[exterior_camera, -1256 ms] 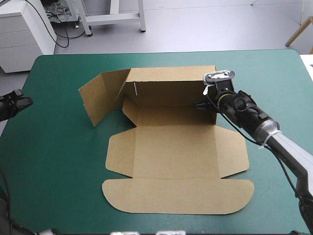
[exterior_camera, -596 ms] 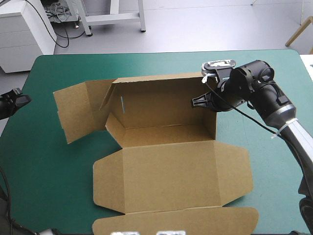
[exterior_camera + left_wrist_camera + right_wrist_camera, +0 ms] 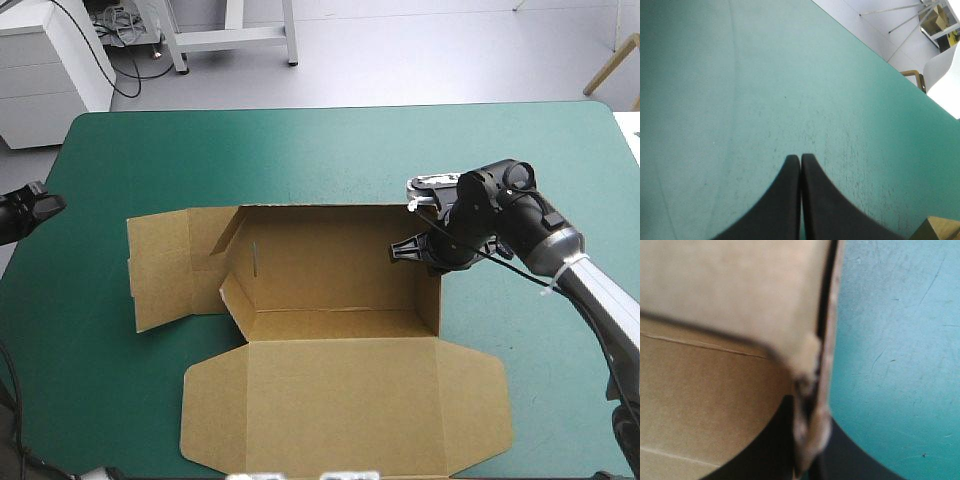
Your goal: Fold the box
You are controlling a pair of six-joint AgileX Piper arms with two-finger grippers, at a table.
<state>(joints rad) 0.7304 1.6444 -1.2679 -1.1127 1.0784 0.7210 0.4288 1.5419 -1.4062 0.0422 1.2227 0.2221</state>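
Right tool is clamped all but shut on the box, pinching the raised right-hand wall near its far corner, one black finger inside the board and one outside. Seen from the right wrist, the wall's edge rises between the two fingers, with brown board on the inner side and bare teal-green tabletop on the outer side. The box sits mid-tabletop, toward the near edge. Its back wall stands upright, and the wide lid panel lies flat toward the near edge, running out of the high view. At the left end a side panel is swung outward, with a smaller flap standing beside it. Left tool hangs at the tabletop's left edge, well apart from the box; its fingers are pressed together into one pointed arch over bare cover, holding nothing
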